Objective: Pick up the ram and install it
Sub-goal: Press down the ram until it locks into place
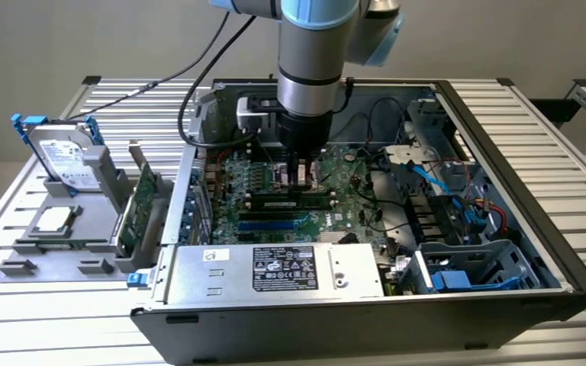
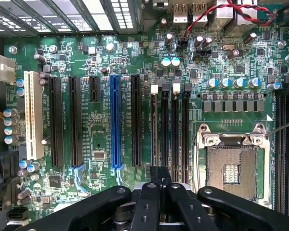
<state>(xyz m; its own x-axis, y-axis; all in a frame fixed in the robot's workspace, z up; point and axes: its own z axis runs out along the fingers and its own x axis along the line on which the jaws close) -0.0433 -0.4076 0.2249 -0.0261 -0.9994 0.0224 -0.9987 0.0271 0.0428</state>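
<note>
Tool (image 2: 159,185) fingers are being held pressed shut, nothing seen gripped, directly over mobo DIMM slots (image 2: 169,130); ram (image 1: 291,202) is lying seated just below, long axis crosswise.

Illumination was even and diffuse in the exterior view; soft shadow lay inside the computer case (image 1: 497,191). The wrist view was brightly lit, with glare on the slatted table (image 2: 101,14). The gripper (image 2: 159,192) showed dark, slightly soft. Motherboard (image 2: 101,96) detail was sharp.
</note>
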